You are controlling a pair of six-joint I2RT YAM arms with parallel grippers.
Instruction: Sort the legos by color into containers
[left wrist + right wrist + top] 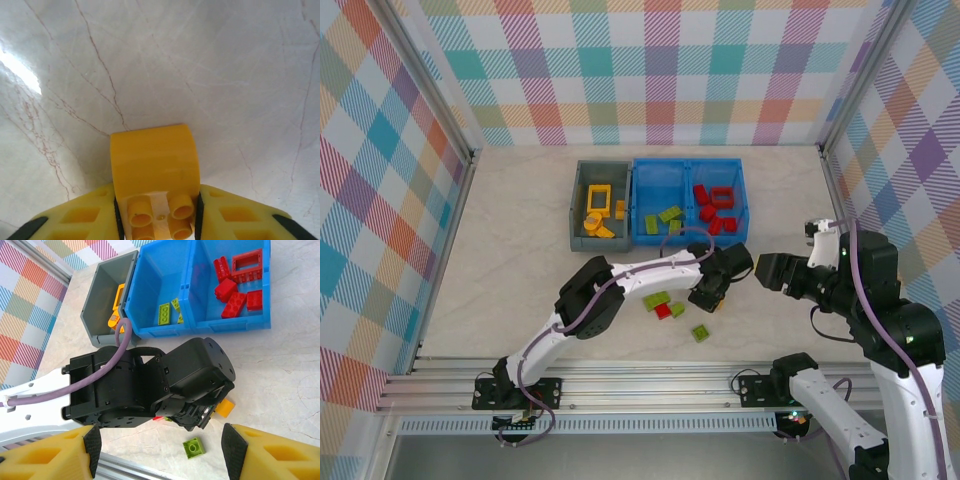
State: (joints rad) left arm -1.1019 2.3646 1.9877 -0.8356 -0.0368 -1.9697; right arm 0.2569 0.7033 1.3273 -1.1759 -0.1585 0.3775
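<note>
My left gripper point(157, 212) is shut on a yellow lego point(152, 160) with a rounded end, the pads pressing both its sides, low over the marble table. From above, the left gripper point(709, 296) sits right of centre. Loose legos lie beside it: a green one point(656, 299), a red one point(663, 311) and another green one point(701, 333). My right gripper point(762, 272) hovers open just right of it, its fingers point(232, 450) spread around nothing. The grey container point(577, 205) holds yellow legos point(598, 200). The blue container point(690, 162) holds green legos point(670, 215) on the left and red legos point(715, 205) on the right.
In the right wrist view, the left arm's black wrist point(165, 385) sits close in front of the right gripper, with the yellow lego point(226, 407) peeking out beside it and a green lego point(194, 447) below. The metal rail point(640, 375) runs along the near edge. Plaid walls enclose the table.
</note>
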